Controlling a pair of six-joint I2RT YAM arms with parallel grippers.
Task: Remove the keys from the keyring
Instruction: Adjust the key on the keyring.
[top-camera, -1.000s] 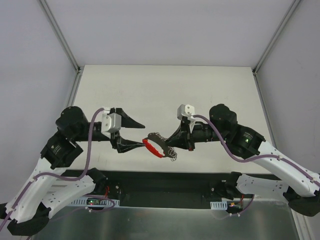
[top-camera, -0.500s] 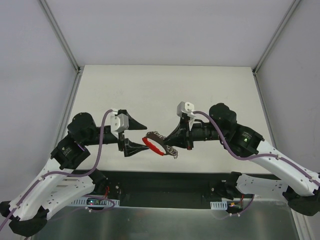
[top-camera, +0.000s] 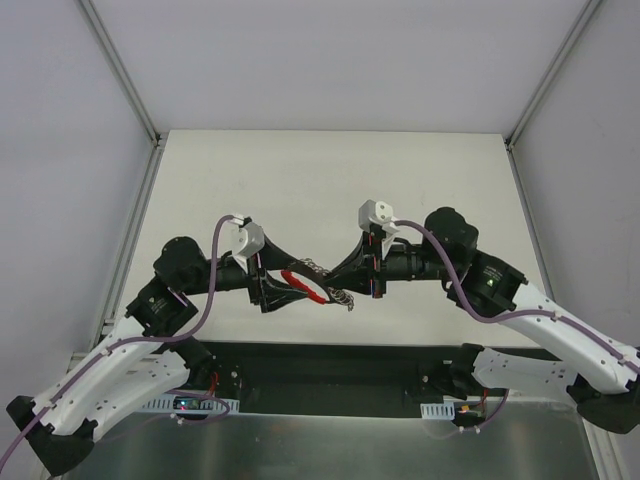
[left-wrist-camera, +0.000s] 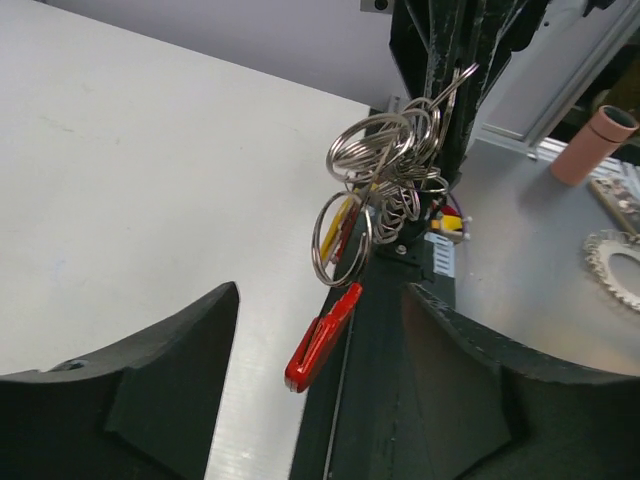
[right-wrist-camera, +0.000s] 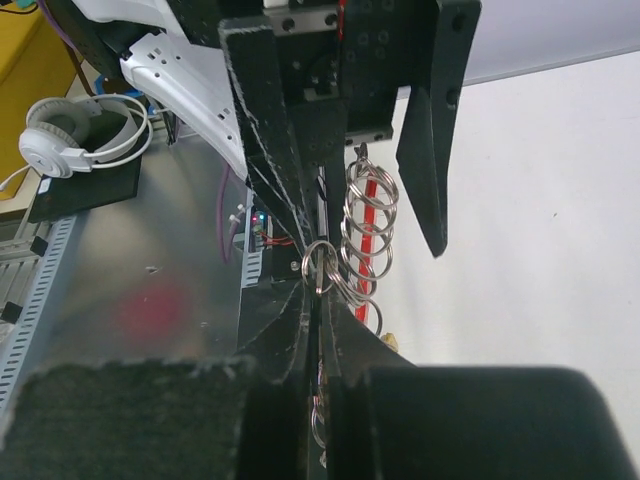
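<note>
The right end effector (top-camera: 336, 284) has its fingers pressed together on one split ring of the keyring (left-wrist-camera: 375, 165). It holds the whole tangle up off the white worktop (top-camera: 330, 180), above the middle of the near edge. In the right wrist view, the pinched ring sits right at the fingertips (right-wrist-camera: 318, 285), and a chain of linked silvery rings runs away from it.

The left end effector (top-camera: 290, 280) faces the right one from the other side with its fingers spread wide. One finger stands on each side of the hanging bundle, and neither clearly touches it. In the left wrist view, the two dark fingers (left-wrist-camera: 150, 370) frame the bottom of the picture and the rings dangle in the gap between them.

A red plastic piece (left-wrist-camera: 320, 340) hangs from the lowest ring, slanting down towards the left end effector. A bit of yellow shows behind the rings. In the overhead view, a small jagged bunch of silvery rings hangs just below the right end effector. Single rings are too small to tell apart.

Beyond the near edge is a metal surface. On it are a pink tube (left-wrist-camera: 595, 145) and a toothed disc (left-wrist-camera: 615, 265), and white headphones (right-wrist-camera: 75, 135) lie on a dark board beyond it.
</note>
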